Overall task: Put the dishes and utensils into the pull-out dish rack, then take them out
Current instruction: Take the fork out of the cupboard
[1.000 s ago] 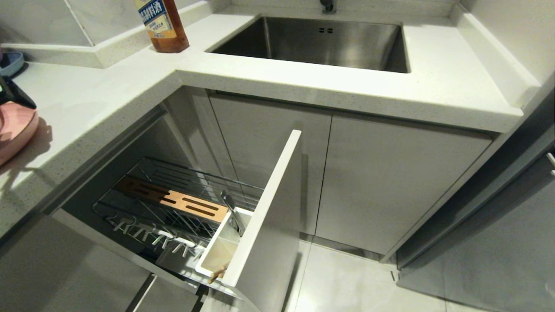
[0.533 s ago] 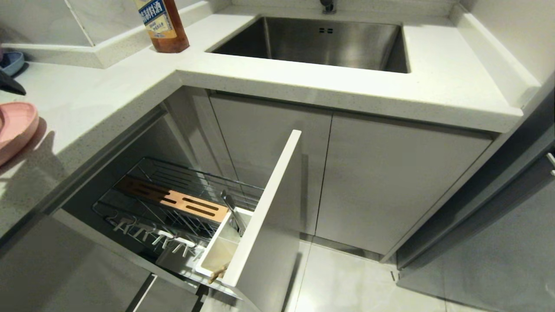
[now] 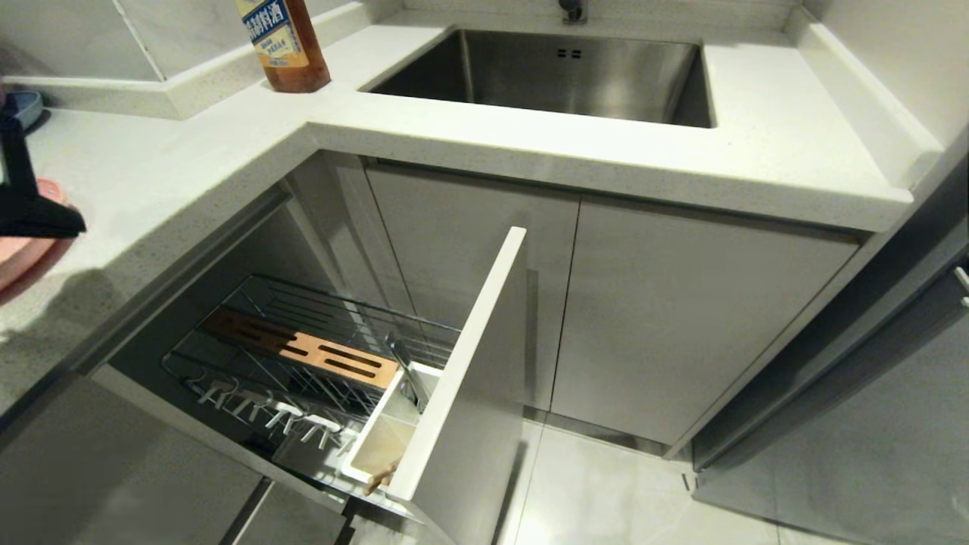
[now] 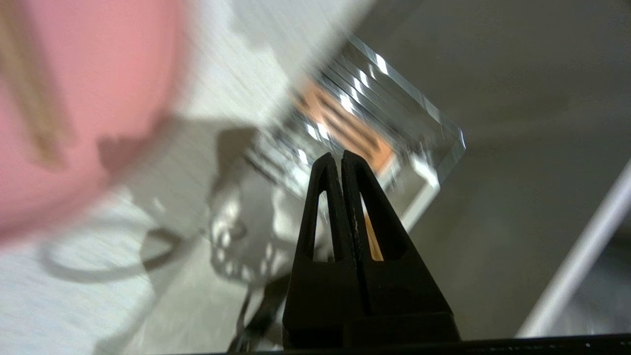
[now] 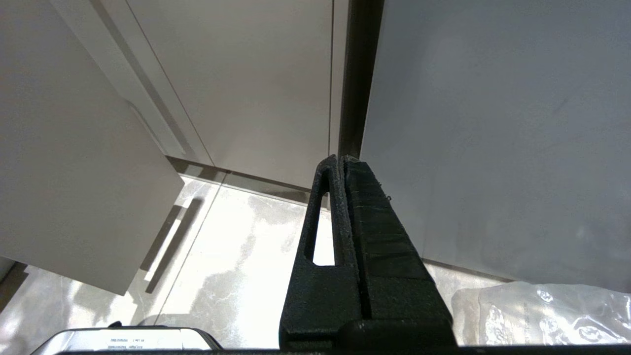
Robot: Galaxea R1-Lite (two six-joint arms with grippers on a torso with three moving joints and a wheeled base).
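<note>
- Pink plate (image 3: 23,253), on countertop (image 3: 174,174) left of sink (image 3: 560,72): judged light, rigid, slippery; grip the rim.
- Left gripper (image 4: 341,159): fingers pressed together, holding nothing.
- Right gripper (image 5: 341,160): closed, empty, parked.

Right wrist view: black right gripper (image 5: 341,160), fingers pressed together, nothing between them, hanging above pale glossy floor tiles (image 5: 231,256). Beyond it, flat pale grey cabinet doors (image 5: 256,84) with a dark vertical gap (image 5: 359,74). Crinkled clear plastic bag (image 5: 537,313) lies on the floor.
</note>
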